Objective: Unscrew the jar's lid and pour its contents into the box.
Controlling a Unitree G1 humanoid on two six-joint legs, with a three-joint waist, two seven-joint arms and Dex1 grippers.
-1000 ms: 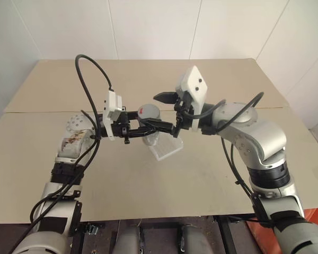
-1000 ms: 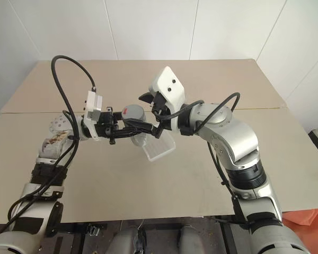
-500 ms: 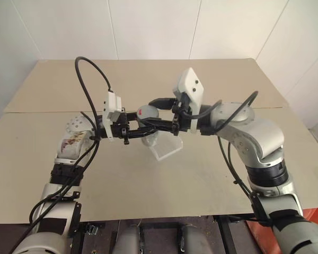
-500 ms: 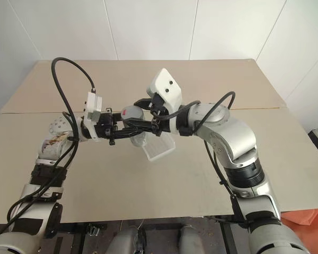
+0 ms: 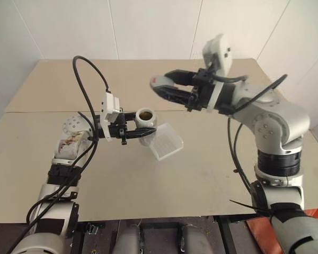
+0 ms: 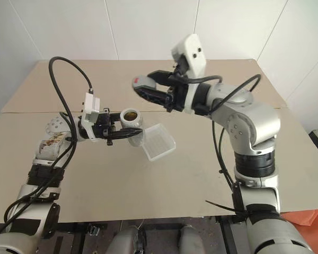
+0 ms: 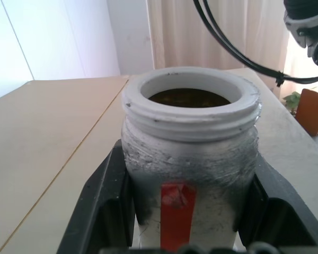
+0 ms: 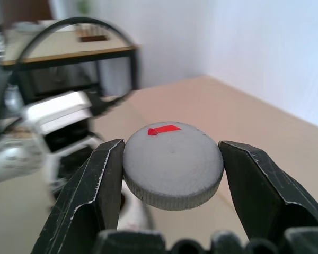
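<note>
My left gripper (image 5: 142,132) is shut on the jar (image 5: 146,127) and holds it upright above the table, its fingers (image 7: 103,201) pressed on both sides of the whitish body. The jar's mouth is open, and the brownish contents (image 7: 188,98) show inside. Higher up and to the right, my right gripper (image 5: 161,87) is shut on the lid (image 8: 172,164), a grey cap with a red mark, held clear of the jar. The clear box (image 5: 172,138) lies on the table just right of the jar, below it.
The beige table (image 5: 201,180) has a seam running across its middle, and white walls stand behind it. A black cable (image 5: 87,79) loops up over my left arm. Another cable (image 5: 233,153) hangs beside my right arm.
My right gripper closed on the lid, then lifted it off the jar, up and to the right. The jar's mouth now stands open. My left gripper kept still.
</note>
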